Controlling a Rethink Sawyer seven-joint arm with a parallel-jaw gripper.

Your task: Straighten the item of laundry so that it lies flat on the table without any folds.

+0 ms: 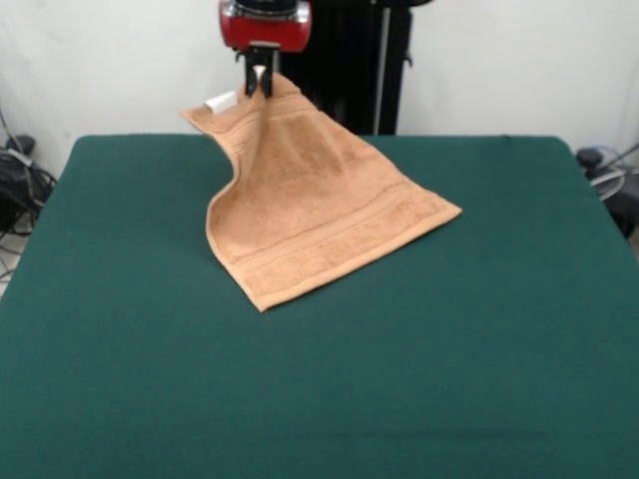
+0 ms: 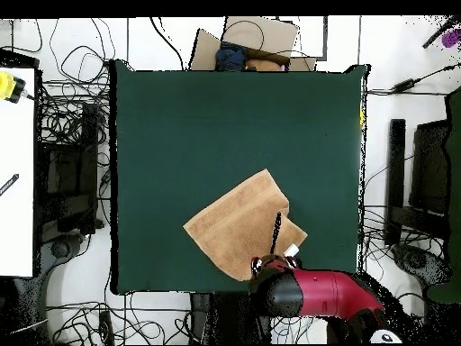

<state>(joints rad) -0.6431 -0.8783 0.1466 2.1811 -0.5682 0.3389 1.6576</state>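
Nearest you, the table [image 1: 319,399] is bare green cloth. Farther back, the towel [image 1: 319,215] rests its lower border flat on the cloth, slightly right of centre, and rises to a lifted point on its far edge. Up there the gripper [image 1: 261,82] is pinched closed on that edge, a white label [image 1: 221,101] beside it. Its upper body is cut off by the frame.

No legible text or markings.

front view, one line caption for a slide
Pincer lifts one edge of the tan towel while the rest lies on the green table.
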